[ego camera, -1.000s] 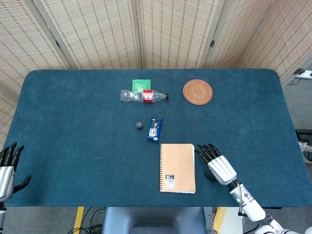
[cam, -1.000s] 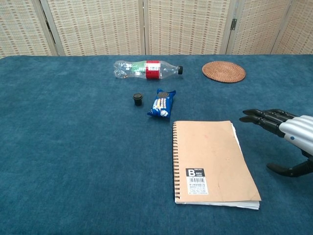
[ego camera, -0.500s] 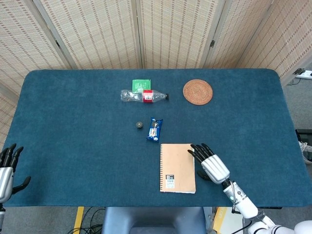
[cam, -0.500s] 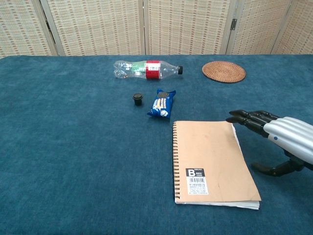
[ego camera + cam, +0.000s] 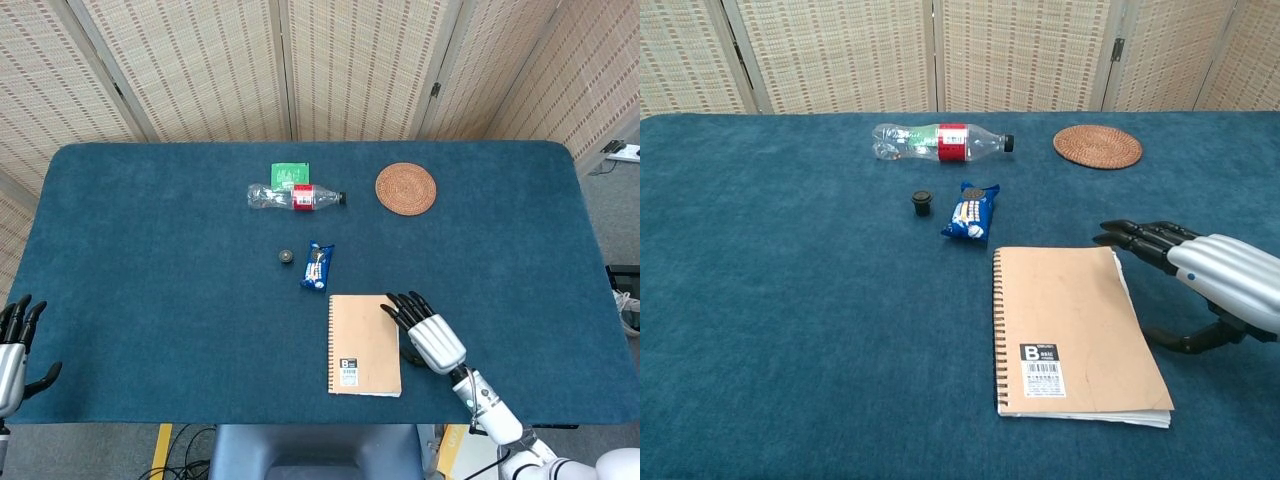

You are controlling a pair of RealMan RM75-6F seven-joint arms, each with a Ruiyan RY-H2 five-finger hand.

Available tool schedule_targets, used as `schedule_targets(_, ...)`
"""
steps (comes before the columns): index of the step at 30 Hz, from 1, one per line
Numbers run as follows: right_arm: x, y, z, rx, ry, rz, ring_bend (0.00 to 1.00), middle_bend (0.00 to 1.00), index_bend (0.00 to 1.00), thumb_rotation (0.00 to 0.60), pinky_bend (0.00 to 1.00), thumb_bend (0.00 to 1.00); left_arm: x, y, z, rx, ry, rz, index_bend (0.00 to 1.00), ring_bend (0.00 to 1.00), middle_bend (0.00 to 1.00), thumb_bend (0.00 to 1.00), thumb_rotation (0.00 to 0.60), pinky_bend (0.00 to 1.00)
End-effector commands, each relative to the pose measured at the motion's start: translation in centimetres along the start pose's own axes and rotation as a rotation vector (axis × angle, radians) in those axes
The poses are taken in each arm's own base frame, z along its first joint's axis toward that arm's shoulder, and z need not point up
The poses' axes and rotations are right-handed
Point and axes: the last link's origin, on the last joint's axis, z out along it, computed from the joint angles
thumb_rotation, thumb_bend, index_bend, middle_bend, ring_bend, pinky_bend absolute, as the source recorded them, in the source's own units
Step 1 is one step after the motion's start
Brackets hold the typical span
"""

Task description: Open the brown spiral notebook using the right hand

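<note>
The brown spiral notebook (image 5: 363,343) (image 5: 1074,328) lies closed and flat near the table's front edge, spiral binding on its left side. My right hand (image 5: 425,329) (image 5: 1205,280) hovers just off the notebook's right edge, fingers stretched out and spread, thumb held low beside the page edges. It holds nothing. My left hand (image 5: 14,344) hovers above the table's front left corner, fingers apart and empty; the chest view does not show it.
A blue snack packet (image 5: 317,266) (image 5: 971,212) and a small black cap (image 5: 286,256) (image 5: 922,202) lie just beyond the notebook. Farther back are a plastic bottle (image 5: 295,197) (image 5: 940,141), a green packet (image 5: 290,174) and a woven coaster (image 5: 405,188) (image 5: 1097,146).
My right hand has slid left toward the notebook's right edge, fingertips now over its upper right corner. The notebook and left hand have not moved.
</note>
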Motion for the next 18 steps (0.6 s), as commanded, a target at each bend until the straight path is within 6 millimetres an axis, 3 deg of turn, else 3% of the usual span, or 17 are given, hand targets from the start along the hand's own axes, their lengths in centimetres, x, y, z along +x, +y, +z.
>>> schedule_targets(1, -0.1, -0.1, 0.3, 0.003, -0.006, -0.002, 0.00, 0.00, 0.00, 0.600, 0.00, 0.38, 0.0, 0.0, 0.0, 0.000, 0.001, -0.001, 0.11, 0.02, 0.05, 0.27, 0.600, 0.13)
schedule_targets(18, -0.1, -1.3, 1.5, 0.034, 0.020, 0.028, 0.00, 0.00, 0.00, 0.600, 0.00, 0.38, 0.2, -0.2, 0.0, 0.015, 0.017, 0.000, 0.11, 0.02, 0.05, 0.27, 0.600, 0.13)
